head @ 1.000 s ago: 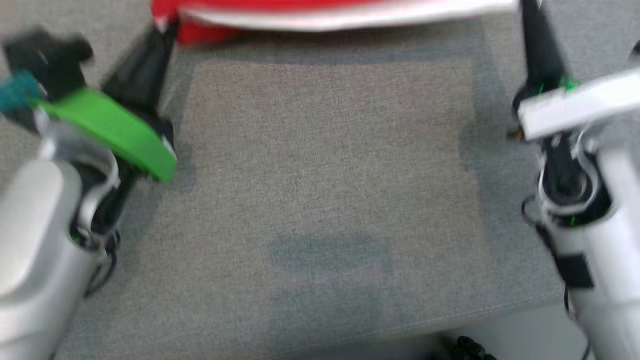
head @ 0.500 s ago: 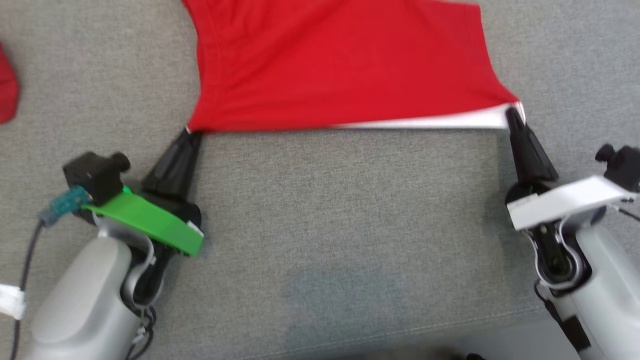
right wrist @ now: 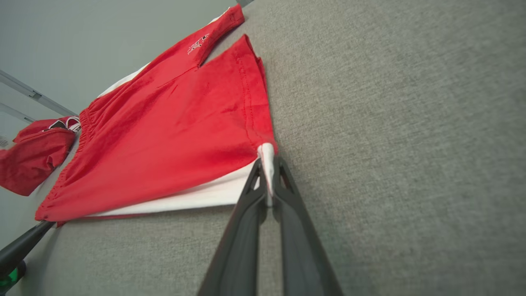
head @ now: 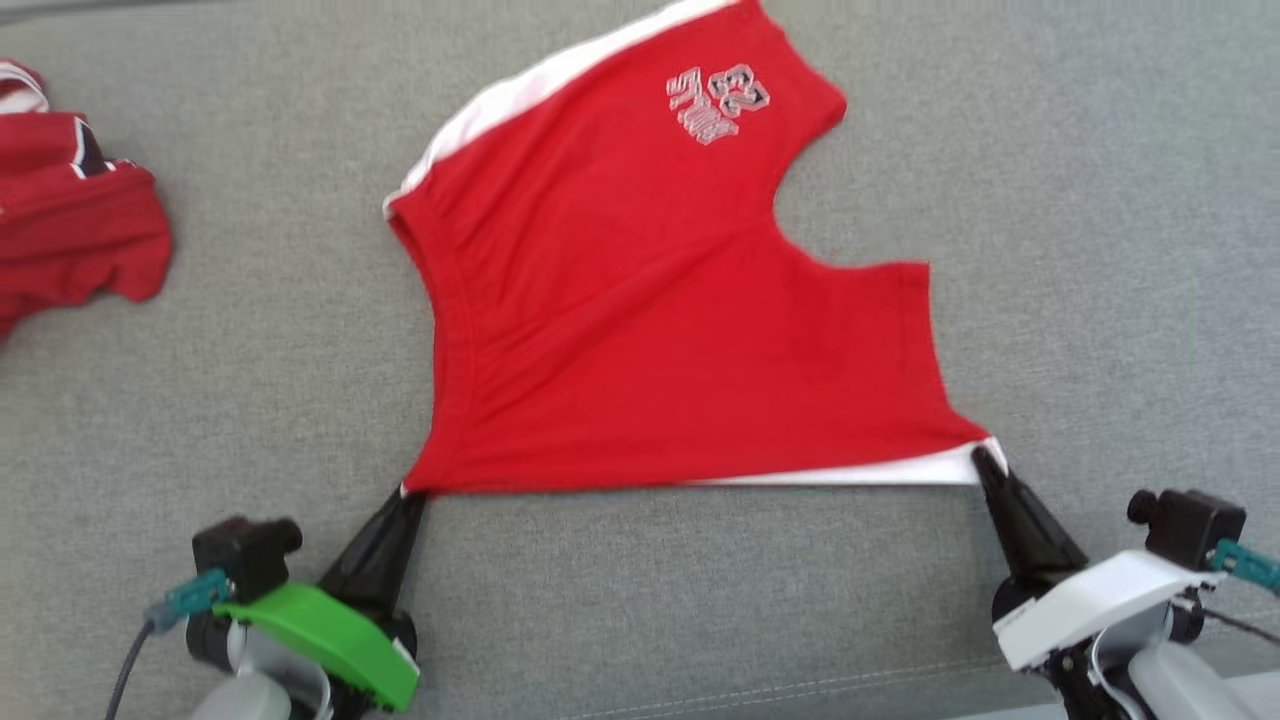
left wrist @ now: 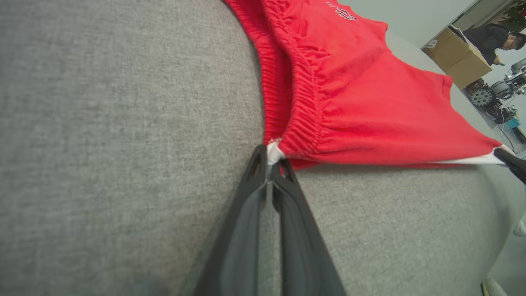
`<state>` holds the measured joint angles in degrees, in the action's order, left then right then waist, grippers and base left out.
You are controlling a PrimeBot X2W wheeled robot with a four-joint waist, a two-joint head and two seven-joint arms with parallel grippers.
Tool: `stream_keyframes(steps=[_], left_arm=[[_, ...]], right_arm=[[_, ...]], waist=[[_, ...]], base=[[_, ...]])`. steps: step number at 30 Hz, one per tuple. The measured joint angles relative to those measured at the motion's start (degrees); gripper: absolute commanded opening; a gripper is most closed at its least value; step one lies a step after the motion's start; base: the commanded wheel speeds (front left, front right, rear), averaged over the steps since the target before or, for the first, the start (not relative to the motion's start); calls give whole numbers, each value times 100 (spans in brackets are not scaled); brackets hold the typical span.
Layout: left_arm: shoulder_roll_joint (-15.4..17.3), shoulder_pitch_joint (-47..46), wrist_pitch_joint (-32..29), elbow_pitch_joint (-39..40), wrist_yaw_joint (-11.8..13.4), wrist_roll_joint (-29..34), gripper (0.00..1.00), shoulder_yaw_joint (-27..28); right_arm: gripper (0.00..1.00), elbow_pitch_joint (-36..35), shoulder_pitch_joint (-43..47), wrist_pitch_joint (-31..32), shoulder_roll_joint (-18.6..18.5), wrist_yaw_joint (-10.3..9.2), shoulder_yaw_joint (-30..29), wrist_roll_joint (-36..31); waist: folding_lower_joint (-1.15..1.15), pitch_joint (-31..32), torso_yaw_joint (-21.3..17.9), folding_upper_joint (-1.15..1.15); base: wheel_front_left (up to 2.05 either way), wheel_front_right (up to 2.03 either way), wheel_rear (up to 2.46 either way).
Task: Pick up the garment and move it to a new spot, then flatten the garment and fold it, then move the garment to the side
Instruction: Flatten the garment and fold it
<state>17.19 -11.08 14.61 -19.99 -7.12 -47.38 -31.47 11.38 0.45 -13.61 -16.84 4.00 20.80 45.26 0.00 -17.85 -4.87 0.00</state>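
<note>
red shorts (head: 640,330) are seen spread nearly flat on the grey upholstered surface (head: 1100,250), with the near edge drawn taut between the two claws. the waistband corner is pinched in the closed left claw (head: 408,496), and the leg-hem corner with its white stripe in the closed right claw (head: 980,458). the move and most of the flattening are judged done; release, folding and setting aside, perhaps near the other red garment (head: 70,250), are left.
</note>
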Motion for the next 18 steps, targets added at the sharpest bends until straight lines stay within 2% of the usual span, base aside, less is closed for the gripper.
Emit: stream_keyframes(steps=[10, 13, 14, 15, 16, 17, 18], left_arm=[[-103, 323, -27, -40, -43, -71, 0, 40], [-193, 321, -27, -165, -43, -48, 16, 42], [-222, 321, -27, -190, -43, -53, 32, 55], [-258, 321, -27, -213, -43, -88, 49, 107], [-297, 314, -27, -243, -43, -111, 68, 132], [-331, 310, -27, -280, -43, -109, 81, 140], [-358, 310, -27, -328, -43, -110, 100, 142]], right_arm=[[0, 59, 300, -5, -56, -119, 70, -443], [0, 179, 239, -7, -54, -165, 145, -559], [24, 224, 213, -7, -53, -166, 167, -621], [43, 269, 179, -9, -52, -166, 204, -670], [49, 321, 139, -25, -30, -166, 220, -688], [84, 376, 94, -26, -5, -167, 231, -695], [100, 433, 38, -31, 5, -167, 270, -732]], waist=[[0, 512, -80, 0], [0, 535, -107, 0], [0, 538, -113, 0], [0, 539, -122, 0], [0, 539, -132, 0], [0, 539, -140, 0], [0, 541, -152, 0]], base=[[0, 0, 0], [0, 0, 0], [0, 0, 0], [0, 0, 0], [0, 0, 0], [0, 0, 0], [0, 0, 0]])
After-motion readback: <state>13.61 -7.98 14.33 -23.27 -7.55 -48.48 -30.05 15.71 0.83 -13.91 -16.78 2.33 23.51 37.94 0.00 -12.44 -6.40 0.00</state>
